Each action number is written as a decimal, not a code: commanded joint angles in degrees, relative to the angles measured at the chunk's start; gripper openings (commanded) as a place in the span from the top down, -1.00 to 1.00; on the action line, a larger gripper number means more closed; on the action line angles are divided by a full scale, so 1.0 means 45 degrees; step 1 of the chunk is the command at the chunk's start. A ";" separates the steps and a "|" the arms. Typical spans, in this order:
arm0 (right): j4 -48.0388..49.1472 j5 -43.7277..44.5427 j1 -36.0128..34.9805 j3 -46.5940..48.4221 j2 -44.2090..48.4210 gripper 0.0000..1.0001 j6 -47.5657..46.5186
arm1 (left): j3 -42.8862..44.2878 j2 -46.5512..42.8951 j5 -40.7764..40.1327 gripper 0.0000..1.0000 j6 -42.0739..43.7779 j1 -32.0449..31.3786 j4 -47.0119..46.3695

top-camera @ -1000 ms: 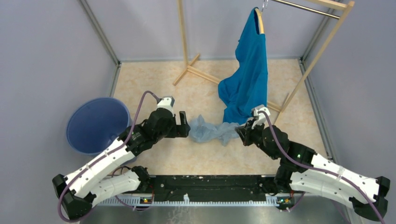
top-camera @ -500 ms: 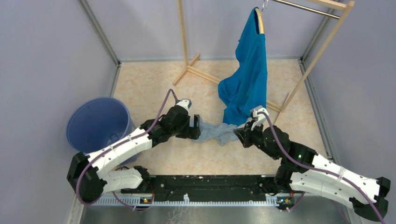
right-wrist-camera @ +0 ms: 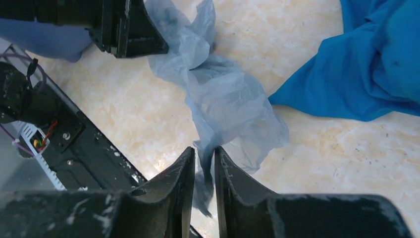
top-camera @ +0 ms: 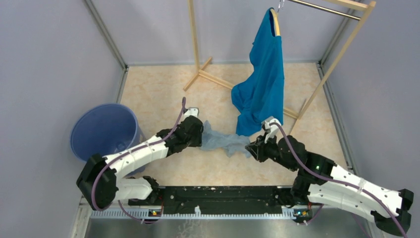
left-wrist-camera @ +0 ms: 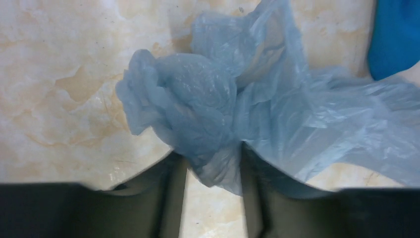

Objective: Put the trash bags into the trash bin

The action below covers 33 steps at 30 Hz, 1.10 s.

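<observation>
The trash bag [top-camera: 223,140] is a crumpled pale blue-grey film lying on the floor between both arms. My left gripper [top-camera: 200,139] is at its left end. In the left wrist view a wad of the trash bag [left-wrist-camera: 213,114] fills the gap at my left gripper [left-wrist-camera: 213,163], which is closing on it. My right gripper [top-camera: 251,148] is at the right end. In the right wrist view my right gripper [right-wrist-camera: 204,151] stands slightly open, and a thin strand of the trash bag [right-wrist-camera: 223,99] hangs between its fingers. The round blue trash bin [top-camera: 103,133] stands far left, beside the left arm.
A bright blue T-shirt [top-camera: 265,84] hangs from a hanger on a wooden rack [top-camera: 195,49], its hem reaching the floor just behind the bag. Grey walls close in the floor on three sides. The black base rail runs along the near edge.
My left arm has reached right to the bag, and its once wide-open jaws are closing onto the bag's left end. My right jaws, shut before, have parted a little.
</observation>
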<state>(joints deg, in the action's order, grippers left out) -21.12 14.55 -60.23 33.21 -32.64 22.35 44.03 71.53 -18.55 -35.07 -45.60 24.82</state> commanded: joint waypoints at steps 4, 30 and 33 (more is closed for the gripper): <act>0.0032 -0.1419 -0.0112 0.0156 -0.0309 0.18 0.0279 | -0.0341 -0.2350 0.0152 0.71 0.0929 0.0115 -0.1999; -0.1683 0.1585 -0.0112 0.8874 -0.7471 -0.96 -0.1499 | 0.0765 -0.6993 0.3762 1.00 0.6683 0.0110 -0.0060; -0.2178 0.2424 -0.0114 0.8735 -0.7733 -0.97 -0.1587 | 0.0264 -0.7853 0.3214 1.00 0.6822 0.0098 -0.0475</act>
<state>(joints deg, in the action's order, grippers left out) -26.89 19.33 -60.23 70.41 -66.65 14.13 47.77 40.51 -1.48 -7.68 -45.15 25.30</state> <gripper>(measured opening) 0.984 0.007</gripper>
